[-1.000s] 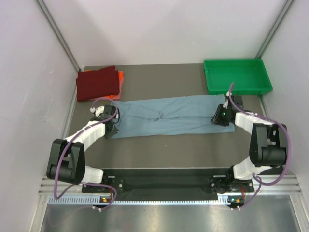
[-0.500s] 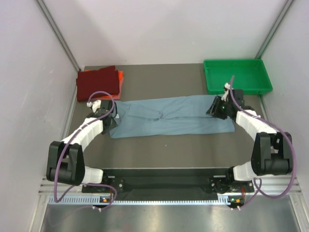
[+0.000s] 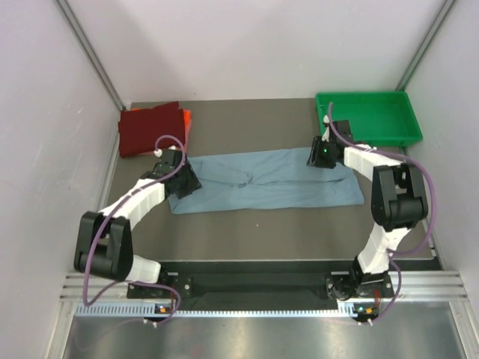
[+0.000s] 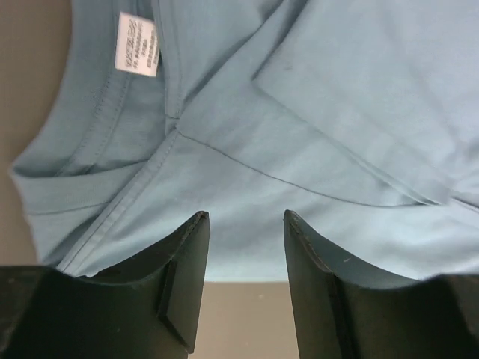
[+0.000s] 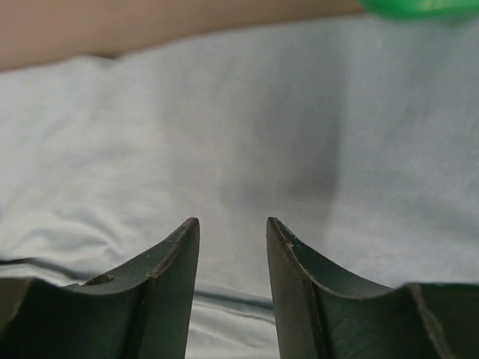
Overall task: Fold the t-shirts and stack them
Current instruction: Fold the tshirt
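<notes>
Both gaping, the left end effector (image 4: 243, 218) and right end effector (image 5: 232, 223) hang over opposite ends of the grey-blue t-shirt (image 3: 262, 181).

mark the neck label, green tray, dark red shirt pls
neck label (image 4: 138, 43): left wrist view, middle of white tag.
green tray (image 3: 367, 116): top external view, bare floor.
dark red shirt (image 3: 150, 131): top external view, middle of top face.
</notes>
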Robot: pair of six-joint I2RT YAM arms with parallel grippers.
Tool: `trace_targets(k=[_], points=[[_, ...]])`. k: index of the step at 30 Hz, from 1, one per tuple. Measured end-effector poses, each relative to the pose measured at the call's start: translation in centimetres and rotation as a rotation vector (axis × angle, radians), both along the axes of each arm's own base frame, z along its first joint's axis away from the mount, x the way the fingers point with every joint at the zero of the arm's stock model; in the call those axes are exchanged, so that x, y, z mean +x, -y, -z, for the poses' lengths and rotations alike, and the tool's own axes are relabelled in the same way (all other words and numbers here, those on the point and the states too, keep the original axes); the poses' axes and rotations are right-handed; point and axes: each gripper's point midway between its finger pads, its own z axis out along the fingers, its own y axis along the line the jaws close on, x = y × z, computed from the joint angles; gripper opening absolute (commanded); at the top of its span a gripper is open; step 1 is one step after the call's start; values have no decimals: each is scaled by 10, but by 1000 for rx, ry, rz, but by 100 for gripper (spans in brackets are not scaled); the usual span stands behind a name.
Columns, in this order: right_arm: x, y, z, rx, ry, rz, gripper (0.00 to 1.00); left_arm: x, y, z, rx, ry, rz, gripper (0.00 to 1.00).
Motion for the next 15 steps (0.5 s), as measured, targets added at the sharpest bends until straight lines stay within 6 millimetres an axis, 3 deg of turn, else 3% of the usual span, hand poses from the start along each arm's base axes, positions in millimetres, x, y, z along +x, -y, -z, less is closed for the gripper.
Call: trace_targets(k=[4,6,15], points=[[-8,10,31,-44,-85,44,41,-3,2,37,31,-100,0,50],[-9,14,35,-54,-91,75,41,-5,-4,54,65,-147,-16,50],[-20,26,37,-60,-49,168,42,19,0,52,112,-99,-24,51]])
